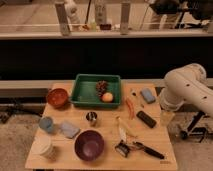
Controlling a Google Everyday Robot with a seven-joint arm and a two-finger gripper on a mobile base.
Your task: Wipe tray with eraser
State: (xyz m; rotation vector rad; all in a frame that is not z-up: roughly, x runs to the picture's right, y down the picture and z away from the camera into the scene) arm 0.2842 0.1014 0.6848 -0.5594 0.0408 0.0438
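On the table (107,112), at the left, stand a white cup (47,149), a blue cup (46,124) and a red bowl (57,97). A purple bowl (89,145) sits near the front, with a metal cup (91,118) behind it. The green tray (96,102), at the back middle, holds a brown lump (101,87) and, just beside it, an orange ball (107,97). The black eraser (146,119) lies on the table right of the tray, apart from it. The arm (184,87) bends over the right edge. I cannot make out the gripper, so I cannot tell its state.
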